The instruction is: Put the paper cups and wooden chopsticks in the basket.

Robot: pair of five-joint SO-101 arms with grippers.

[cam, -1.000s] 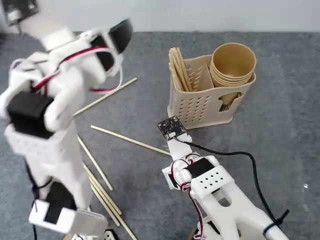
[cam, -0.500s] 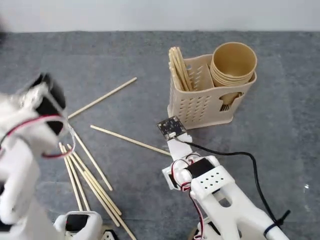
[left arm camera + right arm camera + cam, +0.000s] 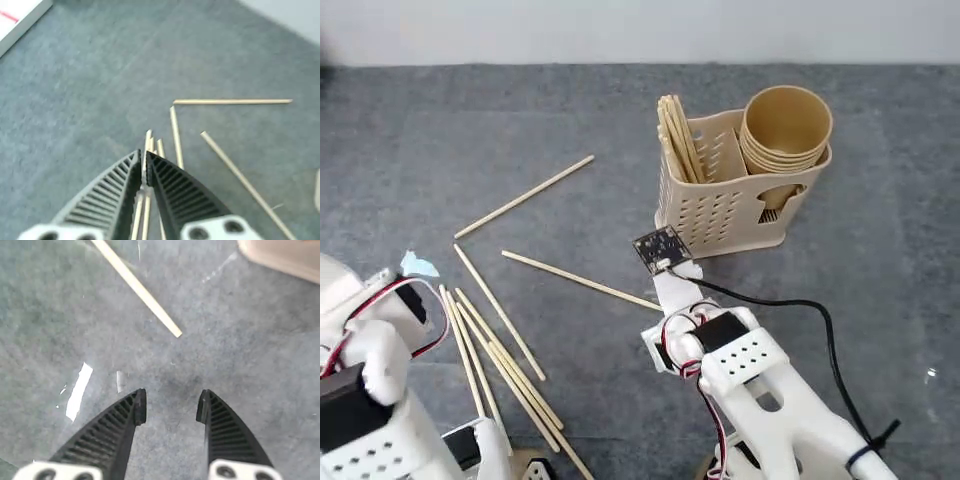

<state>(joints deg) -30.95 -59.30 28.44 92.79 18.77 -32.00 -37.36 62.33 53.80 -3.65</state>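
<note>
Left gripper [image 3: 143,156]: jaws pressed together, holding nothing. Loose wooden chopsticks [image 3: 175,132] lie on the mat [image 3: 75,90] under and ahead of its tips. Right gripper [image 3: 170,407]: jaws apart, empty. One chopstick [image 3: 137,287] lies just ahead, and the basket [image 3: 720,215] holding paper cups [image 3: 785,125] is beyond.

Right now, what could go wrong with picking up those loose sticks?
The bundled chopsticks lie packed together, so the left gripper above them may catch several or scatter them. The right gripper hovers near the end of a lone chopstick; gripped there, it could swing. The basket has a narrow stick slot, so a tilted stick may miss.
</note>
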